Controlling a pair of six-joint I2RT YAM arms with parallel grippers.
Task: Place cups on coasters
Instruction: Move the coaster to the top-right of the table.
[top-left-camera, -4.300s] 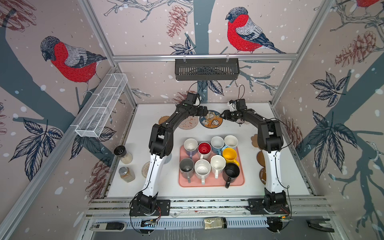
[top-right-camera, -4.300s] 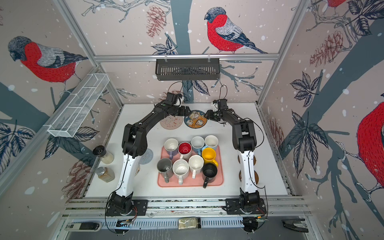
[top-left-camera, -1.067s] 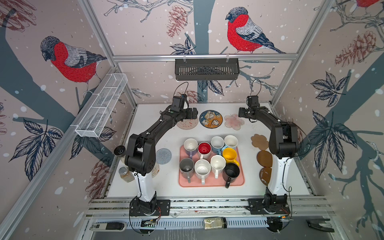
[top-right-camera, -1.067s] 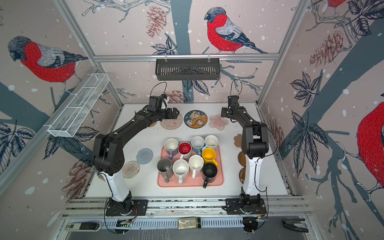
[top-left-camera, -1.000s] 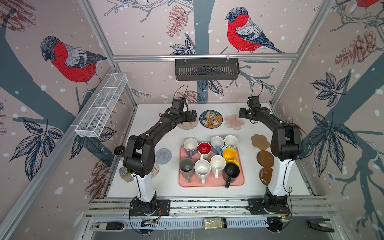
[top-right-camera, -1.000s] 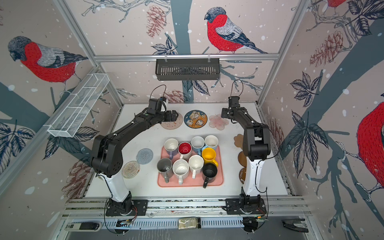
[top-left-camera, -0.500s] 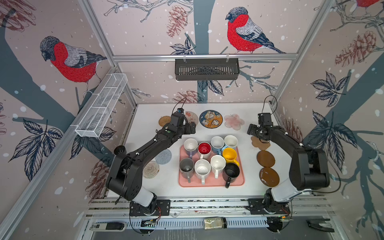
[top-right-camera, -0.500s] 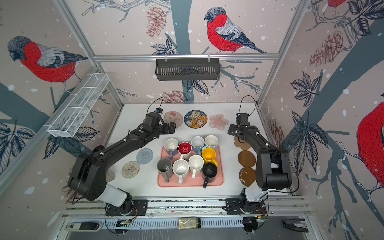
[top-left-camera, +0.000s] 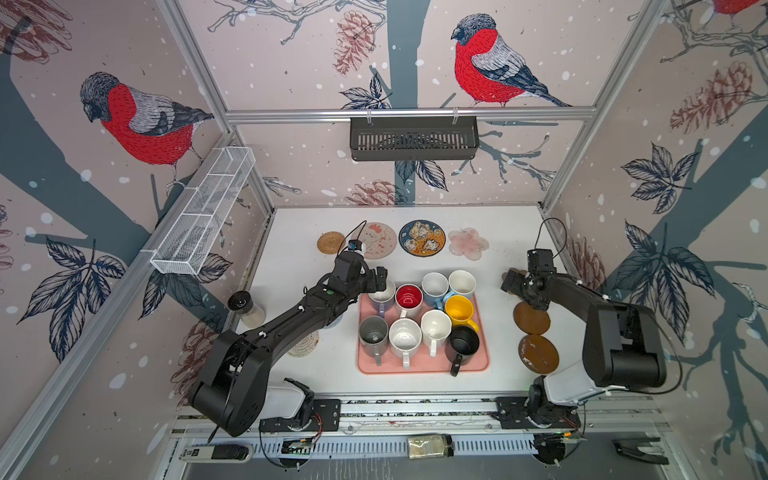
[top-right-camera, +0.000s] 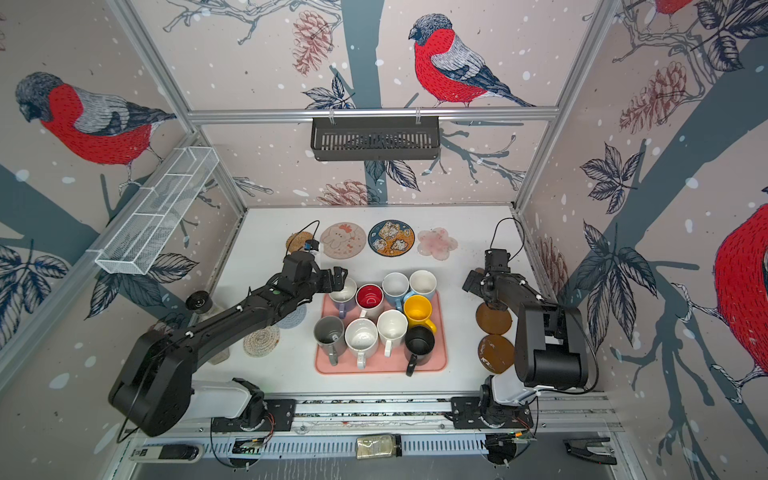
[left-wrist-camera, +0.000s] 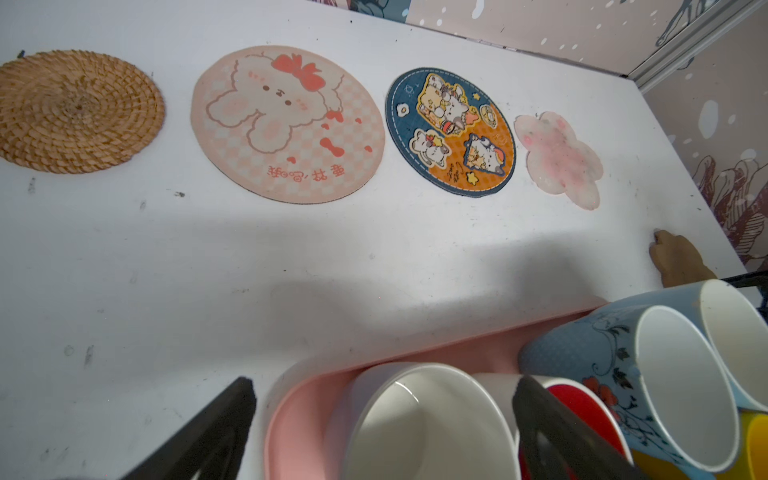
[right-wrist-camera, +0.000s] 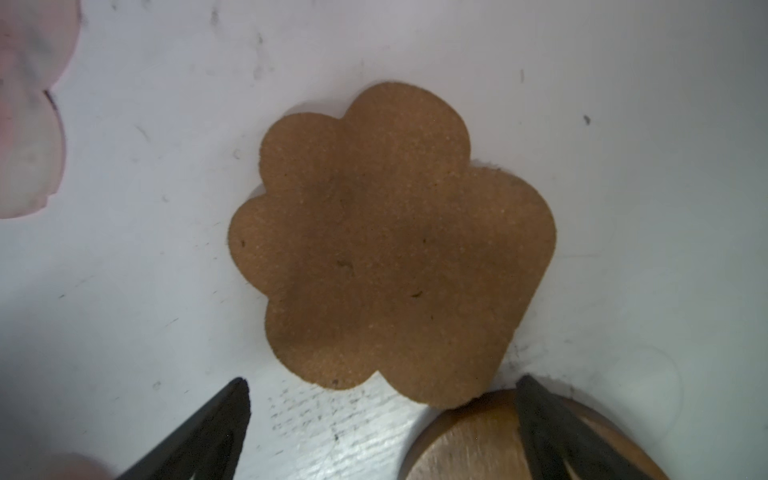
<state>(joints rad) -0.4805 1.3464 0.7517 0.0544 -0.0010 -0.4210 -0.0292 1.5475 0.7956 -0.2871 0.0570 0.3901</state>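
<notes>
- Evidently no cup sat on a mat yet: all nine mugs (top-left-camera: 405, 334) stood packed on the pink tray (top-left-camera: 419, 369), mid-table (top-left-camera: 299, 249).
- My left fingers (top-left-camera: 377, 279) were spread wide and empty over the lavender mug (left-wrist-camera: 424, 428) at the tray's far left corner. In the left wrist view one finger hung outside the tray, the other by the red-inside mug (top-left-camera: 408, 297).
- My right fingers (top-left-camera: 510, 281) were likewise apart, holding nothing, above the tan cloud coaster (right-wrist-camera: 386, 245), which lay right against a brown disc (top-left-camera: 531, 318).
- Four bare coasters lay along the back: straw (top-left-camera: 331, 242), beige (top-left-camera: 378, 240), blue (top-left-camera: 422, 238), pink flower (top-left-camera: 468, 243).
- I judged the step to be the first pick: the lavender mug, by my left.
- Next called for lowering astride its wall, closing firmly, lifting straight so the neighbour was not knocked, then setting down on the beige, nearest.
</notes>
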